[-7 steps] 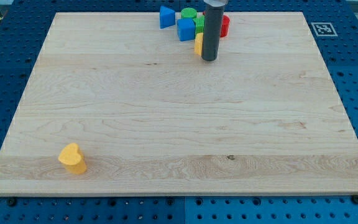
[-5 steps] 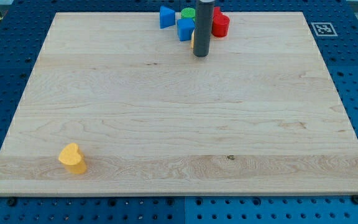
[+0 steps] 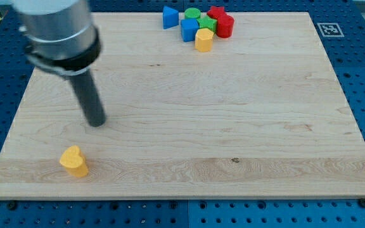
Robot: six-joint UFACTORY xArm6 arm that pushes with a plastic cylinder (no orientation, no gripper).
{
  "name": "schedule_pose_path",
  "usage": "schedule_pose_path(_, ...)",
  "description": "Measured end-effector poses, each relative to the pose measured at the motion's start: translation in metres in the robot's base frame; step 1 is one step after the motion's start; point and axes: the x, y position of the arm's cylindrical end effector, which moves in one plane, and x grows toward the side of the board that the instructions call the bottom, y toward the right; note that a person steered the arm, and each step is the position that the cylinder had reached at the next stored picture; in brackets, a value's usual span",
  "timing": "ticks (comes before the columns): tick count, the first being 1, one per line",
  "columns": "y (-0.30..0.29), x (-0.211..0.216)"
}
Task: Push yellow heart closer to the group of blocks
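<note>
The yellow heart [image 3: 74,161] lies alone near the board's bottom left corner. My tip [image 3: 96,123] rests on the board a short way above and to the right of it, not touching it. The group of blocks sits at the view's top centre: a blue triangle [image 3: 170,17], a blue block [image 3: 189,29], a green round block [image 3: 192,14], a green block [image 3: 206,25], a red round block [image 3: 225,26], another red block [image 3: 216,12] behind it, and a yellow block [image 3: 203,39] at the group's lower edge.
The wooden board [image 3: 233,126] lies on a blue pegboard table. A black and white marker tag [image 3: 329,29] sits at the board's top right corner. The arm's grey body [image 3: 56,31] hangs over the top left part of the board.
My tip has moved from beside the block group at the top centre down and left across the board to near the yellow heart. The group's yellow block has moved slightly up and left; the heart has not moved.
</note>
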Motion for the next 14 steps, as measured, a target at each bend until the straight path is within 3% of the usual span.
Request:
schedule_pose_path(1, -0.047, 0.033)
schedule_pose_path(3, -0.044, 0.086)
schedule_pose_path(5, -0.015, 0.068)
schedule_pose_path(8, 0.018, 0.102)
schedule_pose_path(11, 0.067, 0.08)
schedule_pose_path(13, 0.129, 0.065)
schedule_pose_path(14, 0.127, 0.043)
